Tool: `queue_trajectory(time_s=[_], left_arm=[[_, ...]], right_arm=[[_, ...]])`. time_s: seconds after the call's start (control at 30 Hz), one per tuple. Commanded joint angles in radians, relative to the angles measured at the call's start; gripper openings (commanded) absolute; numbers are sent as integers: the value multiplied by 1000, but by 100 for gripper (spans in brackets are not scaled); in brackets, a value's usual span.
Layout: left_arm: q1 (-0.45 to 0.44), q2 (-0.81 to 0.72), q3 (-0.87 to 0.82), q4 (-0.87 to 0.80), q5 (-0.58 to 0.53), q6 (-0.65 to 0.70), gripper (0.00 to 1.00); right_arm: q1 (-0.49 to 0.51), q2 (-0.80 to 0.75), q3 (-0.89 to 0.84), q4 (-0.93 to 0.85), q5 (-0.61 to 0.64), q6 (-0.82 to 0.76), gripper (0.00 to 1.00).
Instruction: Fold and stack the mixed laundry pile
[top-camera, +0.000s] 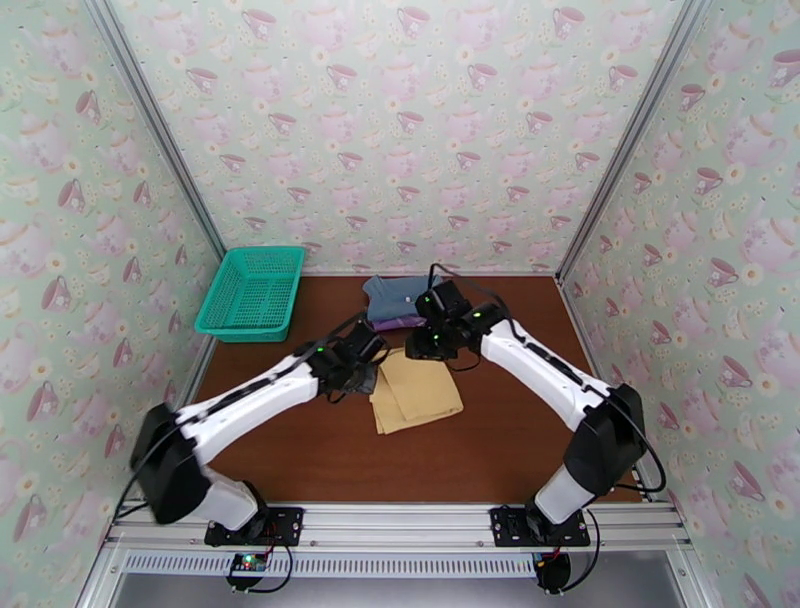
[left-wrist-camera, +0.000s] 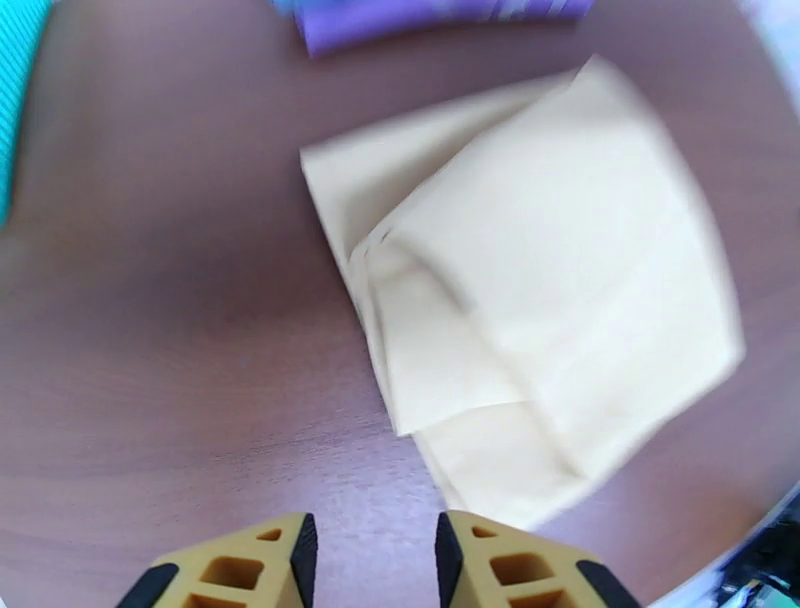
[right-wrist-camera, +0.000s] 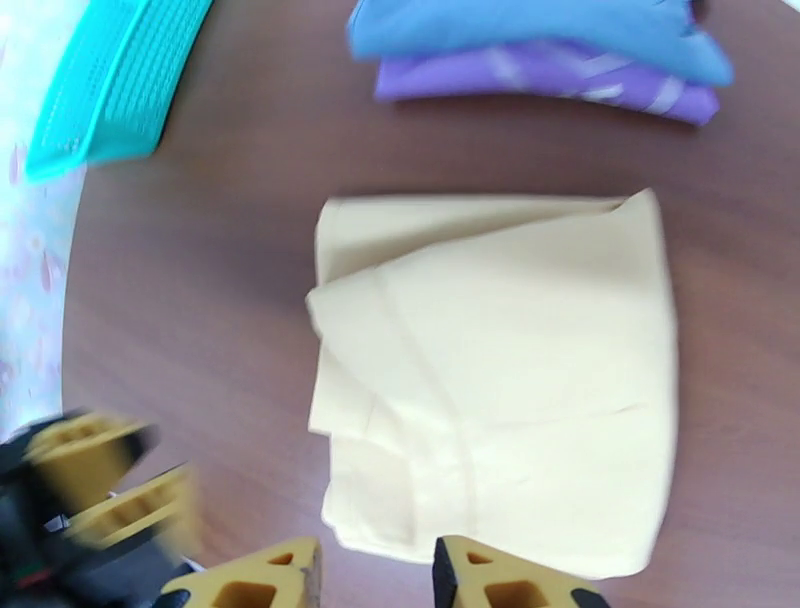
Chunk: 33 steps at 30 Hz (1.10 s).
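Observation:
The mustard-yellow garment (top-camera: 415, 392) lies folded in the middle of the brown table (top-camera: 300, 450). Behind it the grey-blue garment (top-camera: 395, 295) sits folded on top of the lilac-purple shirt (top-camera: 395, 322). My left gripper (top-camera: 365, 372) hovers at the yellow cloth's left edge; in its wrist view the gripper (left-wrist-camera: 375, 560) is open and empty, with the yellow garment (left-wrist-camera: 540, 300) ahead. My right gripper (top-camera: 422, 345) hangs over the cloth's near edge. In the right wrist view that gripper (right-wrist-camera: 375, 575) is open just above the near hem of the yellow garment (right-wrist-camera: 500, 380).
A teal mesh basket (top-camera: 250, 292) stands at the table's back left, also in the right wrist view (right-wrist-camera: 110, 80). Patterned walls enclose the table on three sides. Bare brown tabletop (left-wrist-camera: 180, 300) extends left of the yellow cloth and toward the near edge.

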Motion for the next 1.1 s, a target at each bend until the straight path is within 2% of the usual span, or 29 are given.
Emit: queue_trajectory(time_s=[0.0, 0.13, 0.33, 0.57, 0.93, 0.97, 1.0, 1.07], left_arm=[[2, -15, -13, -56, -26, 3, 39], [3, 10, -69, 45, 8, -24, 37], [29, 148, -134, 219, 49, -66, 27], [50, 284, -150, 351, 111, -100, 26], [57, 375, -213, 481, 166, -154, 26], [58, 378, -224, 499, 173, -160, 23], [58, 380, -234, 523, 181, -167, 15], [58, 376, -284, 573, 197, -178, 6]], right_arm=[[-2, 64, -31, 34, -24, -47, 35], [48, 107, -76, 71, -18, -72, 35], [173, 158, -150, 82, 62, -125, 35], [213, 184, -217, 141, 144, -76, 35], [306, 261, -214, 110, 209, -1, 36], [313, 259, -218, 107, 212, 7, 37], [321, 256, -221, 105, 214, 13, 37], [333, 248, -230, 106, 214, 25, 38]])
